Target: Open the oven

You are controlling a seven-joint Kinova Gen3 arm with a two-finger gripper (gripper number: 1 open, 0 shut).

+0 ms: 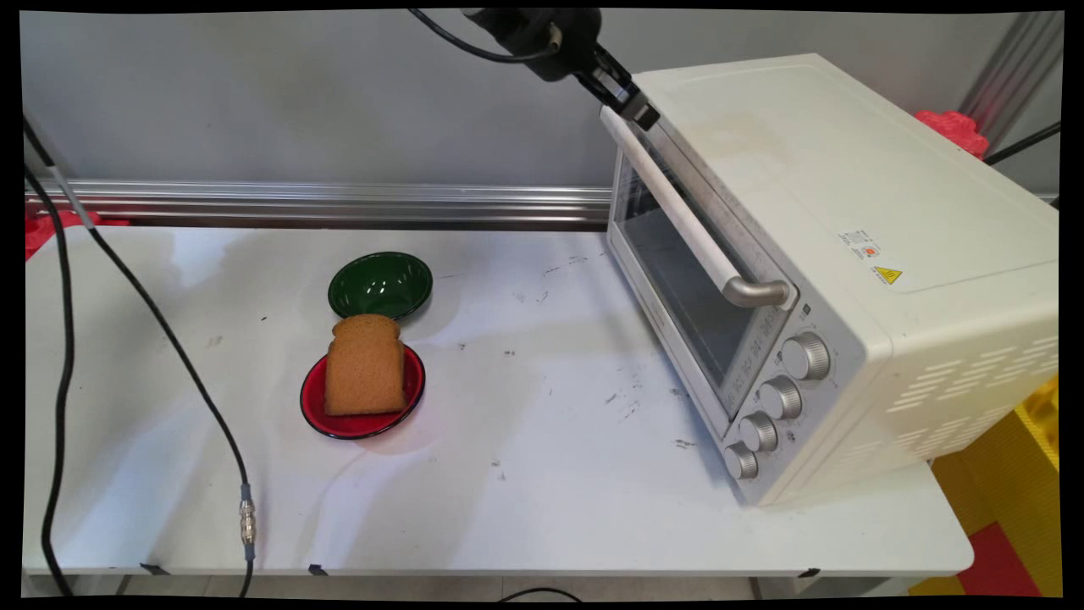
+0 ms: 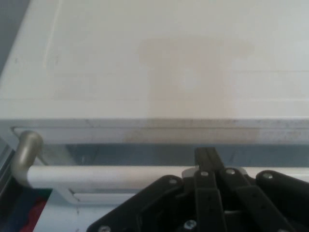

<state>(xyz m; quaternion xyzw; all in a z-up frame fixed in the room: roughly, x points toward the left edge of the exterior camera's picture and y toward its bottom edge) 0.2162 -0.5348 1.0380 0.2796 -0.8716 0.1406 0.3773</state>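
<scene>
At the far end of the cream metal toaster oven (image 1: 847,254), the black two-finger gripper (image 1: 639,108) sat on the long white door handle (image 1: 677,212), its fingers closed with nothing between them. That bar ran from the gripper toward the near right. Left on the table, a brown bread slice (image 1: 366,366) lay on a red plate (image 1: 313,398), near a green bowl (image 1: 380,285).
</scene>
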